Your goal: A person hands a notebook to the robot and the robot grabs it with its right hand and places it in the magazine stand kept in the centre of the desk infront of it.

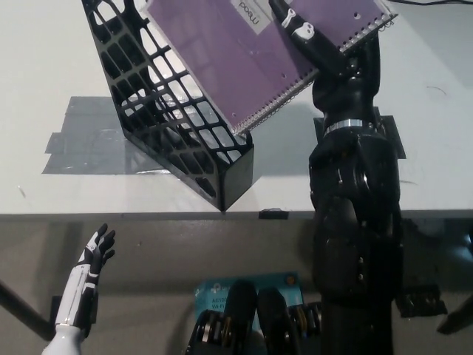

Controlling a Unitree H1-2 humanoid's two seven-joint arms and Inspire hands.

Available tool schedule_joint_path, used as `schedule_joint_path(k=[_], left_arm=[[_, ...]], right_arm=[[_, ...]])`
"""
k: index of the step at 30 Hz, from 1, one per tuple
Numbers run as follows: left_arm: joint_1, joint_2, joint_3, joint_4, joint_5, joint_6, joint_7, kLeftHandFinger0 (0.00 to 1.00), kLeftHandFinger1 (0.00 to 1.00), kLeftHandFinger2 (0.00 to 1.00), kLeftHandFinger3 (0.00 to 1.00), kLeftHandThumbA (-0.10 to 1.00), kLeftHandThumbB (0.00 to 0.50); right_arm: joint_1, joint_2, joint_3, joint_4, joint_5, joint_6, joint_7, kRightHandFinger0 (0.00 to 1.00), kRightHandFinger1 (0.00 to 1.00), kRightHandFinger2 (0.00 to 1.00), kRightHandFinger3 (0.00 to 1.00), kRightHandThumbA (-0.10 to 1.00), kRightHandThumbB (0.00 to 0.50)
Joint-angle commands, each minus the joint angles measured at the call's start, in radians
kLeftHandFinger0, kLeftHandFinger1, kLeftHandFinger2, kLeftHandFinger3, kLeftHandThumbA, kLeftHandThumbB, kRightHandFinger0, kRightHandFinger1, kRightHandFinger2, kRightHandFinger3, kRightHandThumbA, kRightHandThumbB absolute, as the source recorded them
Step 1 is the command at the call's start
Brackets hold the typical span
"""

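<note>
Head view looks down on a pale desk [414, 148]. A black stand [174, 111] made of open squares sits in the middle of the desk. It leans, with its tall end at the top left and its low closed end near the desk's front edge. Grey tape [85, 140] lies flat on the desk under and beside the stand.

A purple notebook [244, 55] is held up above the stand. It is tilted, and its wire spine runs along its lower right side. One corner points down and overlaps the stand's right wall, but I cannot tell if it is inside yet. A white label [251, 13] with dark writing is near the notebook's top edge.

The black right hand [325, 52] comes up from the bottom right on a thick black arm. Its fingers [299, 29] are closed on the notebook near the spine, with pale tips lying over the purple cover. A patch of black tape lies on the desk behind the arm, mostly hidden.

The white left hand [94, 255] hangs low at the bottom left, below the desk edge. Its fingers are spread apart and it holds nothing.
</note>
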Motion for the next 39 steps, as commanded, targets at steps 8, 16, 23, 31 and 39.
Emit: schedule_joint_path(k=[8, 16, 23, 31, 39], left_arm=[[-0.014, 0.014, -0.002, -0.007, -0.011, -0.037, -0.006, 0.98, 1.0, 1.0, 1.0, 1.0, 0.5], [-0.02, 0.018, -0.004, -0.011, -0.006, -0.037, -0.006, 0.98, 1.0, 1.0, 1.0, 1.0, 0.5], [-0.021, 0.02, -0.007, -0.016, -0.001, -0.037, -0.007, 0.99, 1.0, 1.0, 1.0, 1.0, 0.5], [-0.026, 0.02, -0.006, -0.018, 0.001, -0.037, -0.004, 0.99, 1.0, 1.0, 1.0, 1.0, 0.5], [-0.034, 0.022, -0.008, -0.018, -0.005, -0.037, -0.01, 0.99, 1.0, 1.0, 1.0, 1.0, 0.499]], right_arm=[[-0.107, 0.047, 0.072, -0.02, 0.037, -0.129, -0.043, 0.0, 0.0, 0.0, 0.0, 1.0, 0.0], [-0.123, 0.047, 0.102, 0.02, 0.052, -0.161, -0.077, 0.0, 0.0, 0.0, 0.0, 1.0, 0.0], [-0.125, 0.047, 0.122, 0.076, 0.047, -0.204, -0.084, 0.0, 0.0, 0.0, 0.0, 1.0, 0.0], [-0.136, 0.047, 0.122, 0.206, 0.007, -0.27, -0.073, 0.0, 0.0, 0.0, 0.0, 1.0, 0.0], [-0.134, 0.047, 0.153, 0.356, -0.008, -0.36, -0.057, 0.0, 0.0, 0.05, 0.08, 1.0, 0.0]])
